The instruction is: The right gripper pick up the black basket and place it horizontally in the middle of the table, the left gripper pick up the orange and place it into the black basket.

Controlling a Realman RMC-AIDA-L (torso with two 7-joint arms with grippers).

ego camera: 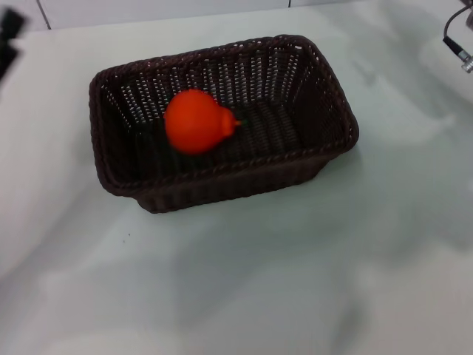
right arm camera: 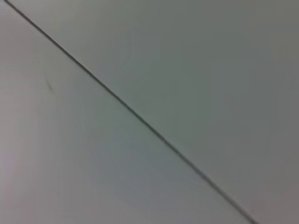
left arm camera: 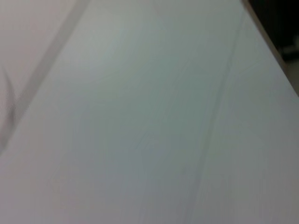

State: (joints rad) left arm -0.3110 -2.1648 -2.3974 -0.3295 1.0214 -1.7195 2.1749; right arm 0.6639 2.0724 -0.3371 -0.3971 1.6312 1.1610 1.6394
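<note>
The white counter [ego camera: 295, 281] is the largest thing here and carries everything. The right wrist view shows only its plain surface, with one thin dark line crossing it; the left also shows its edge.

On it, about in the middle, stands one black basket [ego camera: 310, 159] of woven wicker, with its long side across the view, so it lies horizontally. It looks light but stiff, with sloping walls and a braided rim. I judge the rim of a short wall to be the best place to hold it, because the weave gives friction there and the fingers can close over the edge.

Inside the basket, on its floor toward the robot's left half, rests one orange [ego camera: 196, 120], round with a small nub pointing to the right. It seems a smooth, light toy fruit, not fragile, but it may roll or slip. A grip across its widest part, away from the nub, would be safest.

A dark part at the far left edge is probably the left gripper [ego camera: 9, 37], well apart from the basket. I cannot tell if its fingers are open or closed. The right gripper is not visible; only a cable end [ego camera: 458, 48] shows at the far right.

Both steps look done.
</note>
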